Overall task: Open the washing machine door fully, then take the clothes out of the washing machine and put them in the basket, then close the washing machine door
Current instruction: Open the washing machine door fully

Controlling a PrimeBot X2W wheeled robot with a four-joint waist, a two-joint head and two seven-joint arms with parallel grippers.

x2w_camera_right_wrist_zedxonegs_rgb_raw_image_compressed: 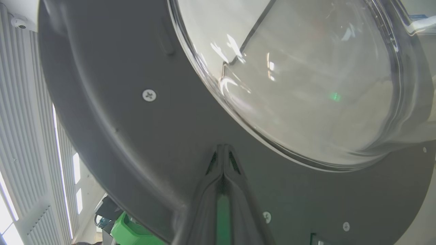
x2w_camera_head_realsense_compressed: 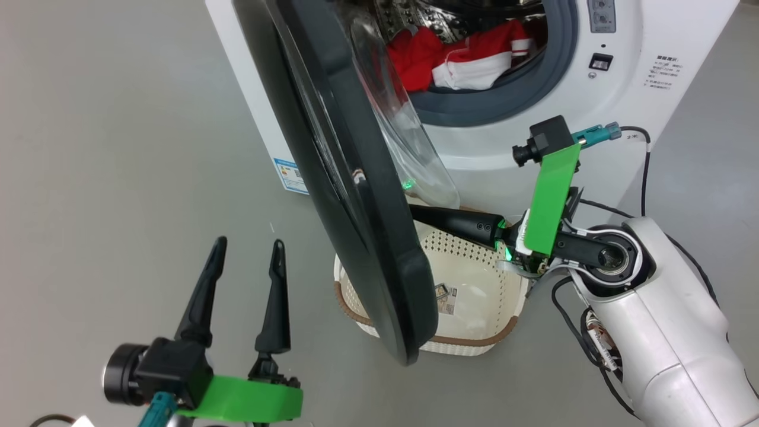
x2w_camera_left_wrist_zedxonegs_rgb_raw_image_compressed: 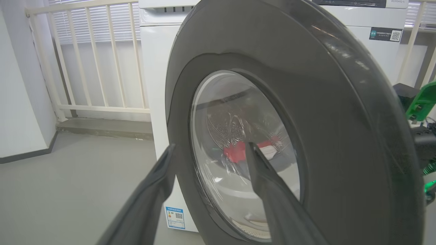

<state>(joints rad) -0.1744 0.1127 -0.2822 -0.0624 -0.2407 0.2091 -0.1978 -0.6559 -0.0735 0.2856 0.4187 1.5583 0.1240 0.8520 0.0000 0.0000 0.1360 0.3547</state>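
Note:
The washing machine [x2w_camera_head_realsense_compressed: 640, 107] stands with its black door [x2w_camera_head_realsense_compressed: 356, 196] partly swung out, edge-on to the head view. Red and white clothes [x2w_camera_head_realsense_compressed: 462, 56] lie in the steel drum. My right gripper [x2w_camera_head_realsense_compressed: 416, 212] is shut, its fingertips [x2w_camera_right_wrist_zedxonegs_rgb_raw_image_compressed: 223, 149] pressed against the door's inner face [x2w_camera_right_wrist_zedxonegs_rgb_raw_image_compressed: 136, 136] just below the glass bowl. My left gripper [x2w_camera_head_realsense_compressed: 249, 246] hangs open and empty in front of the door's outer face [x2w_camera_left_wrist_zedxonegs_rgb_raw_image_compressed: 323, 102], apart from it. Through the glass I see the clothes [x2w_camera_left_wrist_zedxonegs_rgb_raw_image_compressed: 235, 151]. The cream basket [x2w_camera_head_realsense_compressed: 468, 343] sits on the floor under the door.
Grey floor spreads to the left of the machine. A white railing [x2w_camera_left_wrist_zedxonegs_rgb_raw_image_compressed: 95, 58] and a low step stand behind it. A black cable [x2w_camera_head_realsense_compressed: 645, 172] loops beside my right arm. A blue label sticker [x2w_camera_head_realsense_compressed: 290, 175] marks the machine's side.

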